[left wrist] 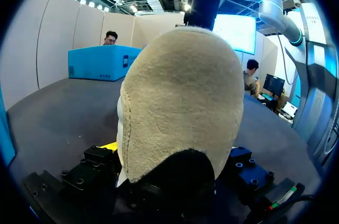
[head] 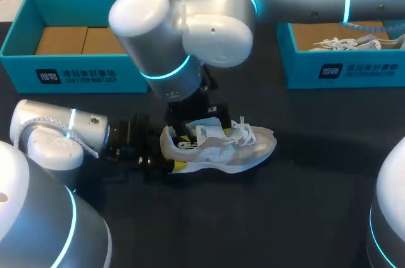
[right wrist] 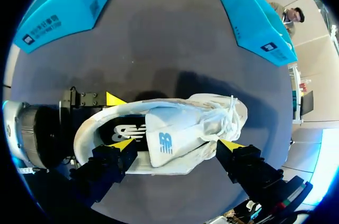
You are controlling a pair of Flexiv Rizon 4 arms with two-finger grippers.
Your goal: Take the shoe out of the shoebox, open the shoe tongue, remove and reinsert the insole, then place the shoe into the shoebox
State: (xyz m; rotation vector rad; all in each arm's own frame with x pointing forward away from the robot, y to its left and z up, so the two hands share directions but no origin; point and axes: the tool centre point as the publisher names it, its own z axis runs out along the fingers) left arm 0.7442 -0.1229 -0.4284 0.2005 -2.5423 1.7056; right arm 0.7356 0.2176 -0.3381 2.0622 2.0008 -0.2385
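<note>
Left gripper level, clamped on shoe heel, fingertips mostly hidden; right gripper overhead, pointing down, fingers apart.

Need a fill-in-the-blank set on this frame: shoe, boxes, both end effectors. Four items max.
1. The left end effector clamps the shoe by its ___.
2. The right end effector is above the shoe, fingers ___.
3. The shoe rests on the dark ___.
4. A second shoe lies in the shoebox at the head view's ___.
Missing words: heel; open; table; right.
</note>
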